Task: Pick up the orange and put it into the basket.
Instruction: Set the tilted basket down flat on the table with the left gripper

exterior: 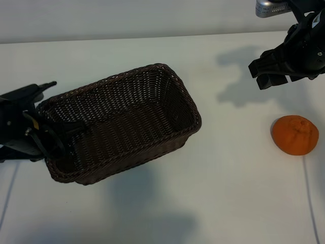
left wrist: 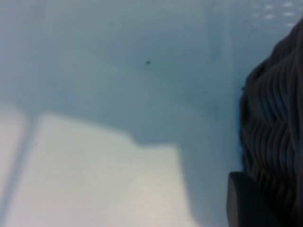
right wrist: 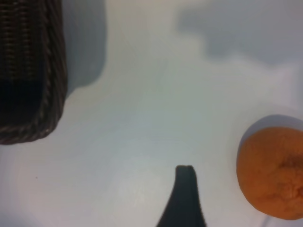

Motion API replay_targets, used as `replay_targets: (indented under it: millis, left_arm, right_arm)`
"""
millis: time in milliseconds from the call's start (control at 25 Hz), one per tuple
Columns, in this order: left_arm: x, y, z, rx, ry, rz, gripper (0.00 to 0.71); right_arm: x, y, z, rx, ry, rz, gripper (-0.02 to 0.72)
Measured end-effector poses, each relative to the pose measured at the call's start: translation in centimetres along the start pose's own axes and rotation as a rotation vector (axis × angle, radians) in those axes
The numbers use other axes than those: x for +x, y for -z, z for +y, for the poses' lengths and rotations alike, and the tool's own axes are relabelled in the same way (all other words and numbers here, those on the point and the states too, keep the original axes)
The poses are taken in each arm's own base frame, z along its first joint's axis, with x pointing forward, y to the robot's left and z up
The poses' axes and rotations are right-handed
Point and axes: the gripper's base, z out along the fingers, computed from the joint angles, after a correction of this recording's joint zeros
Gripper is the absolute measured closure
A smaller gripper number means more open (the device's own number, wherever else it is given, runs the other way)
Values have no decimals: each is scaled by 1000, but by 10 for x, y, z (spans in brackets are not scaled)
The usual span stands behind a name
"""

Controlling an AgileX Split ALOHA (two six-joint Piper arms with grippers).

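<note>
The dark brown wicker basket (exterior: 152, 147) lies slantwise at the table's centre-left. My left gripper (exterior: 56, 133) straddles its left end wall, one finger inside and one outside, closed on the wicker. The left wrist view shows a dark finger (left wrist: 246, 203) pressed against the basket's weave (left wrist: 274, 118). The orange (exterior: 295, 134) rests on the table at the right, well apart from the basket. My right gripper (exterior: 263, 75) hangs open above the table behind the orange, holding nothing. In the right wrist view one of its fingers (right wrist: 185, 189) shows beside the orange (right wrist: 272, 170), with the basket's corner (right wrist: 47, 71) farther off.
The white table (exterior: 228, 193) lies bare between basket and orange. A thin shadow (exterior: 311, 203) runs from the orange's side to the front edge. The arms cast shadows on the table at the back right.
</note>
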Motion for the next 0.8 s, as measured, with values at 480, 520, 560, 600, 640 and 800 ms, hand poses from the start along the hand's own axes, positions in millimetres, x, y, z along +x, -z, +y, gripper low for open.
replay_targets:
  millis: [480, 520, 560, 600, 640, 800]
  left_arm:
    - [-4, 59, 9, 138, 1, -163, 556]
    - [-5, 63, 12, 147, 19, -175, 556]
    - [-6, 67, 15, 155, 23, -184, 556]
    - [-7, 70, 18, 167, 28, -188, 556]
    - [-7, 73, 20, 186, 37, -189, 556]
    - [-10, 80, 17, 276, -23, -161, 556]
  right_arm:
    - [0, 0, 0, 0, 0, 1, 165]
    - [0, 0, 0, 0, 0, 2, 166]
    - [0, 0, 0, 0, 0, 2, 167]
    - [0, 0, 0, 0, 0, 2, 167]
    - [0, 0, 0, 0, 0, 2, 167]
    - [0, 0, 0, 1, 1, 2, 168]
